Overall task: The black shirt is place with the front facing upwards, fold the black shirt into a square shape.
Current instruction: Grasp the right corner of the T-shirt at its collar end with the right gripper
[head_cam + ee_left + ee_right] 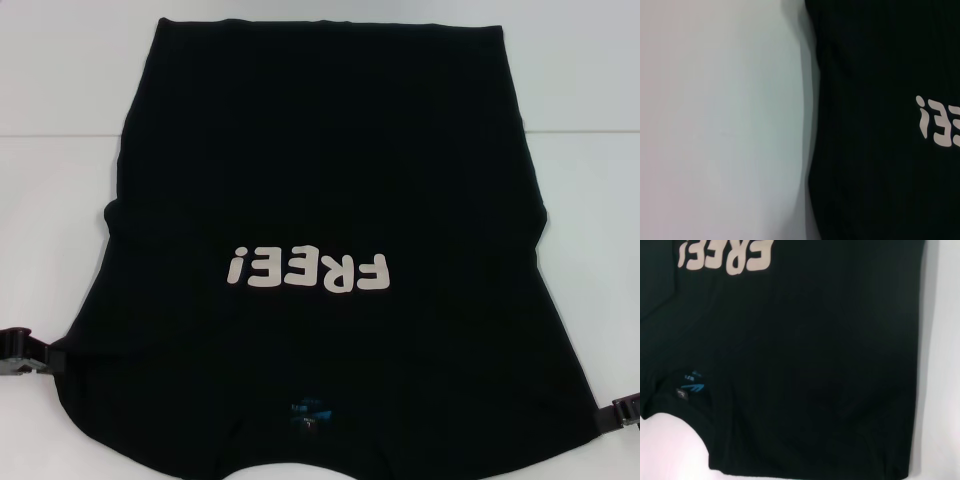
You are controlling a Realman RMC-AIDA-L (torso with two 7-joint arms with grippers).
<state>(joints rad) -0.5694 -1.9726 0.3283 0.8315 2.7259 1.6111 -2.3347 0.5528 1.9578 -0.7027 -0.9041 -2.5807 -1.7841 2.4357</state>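
The black shirt is lying spread out flat on the white worktop, front side up, covering most of the middle of the head view. Its white "FREE!" print is reading upside down from the robot's side, and the small blue neck label is sitting at the collar, at the edge nearest the robot. The hem is lying at the far side, and the cloth is widening toward the near edge where the sleeves are spreading out.

The left pincer is sitting low at the near left, nearly shut and pinching the shirt's left sleeve edge. The right pincer is showing at the near right edge, close to the right sleeve, and its state cannot be told.

The left wrist view is showing the shirt's edge against bare worktop, and the right wrist view the collar area.
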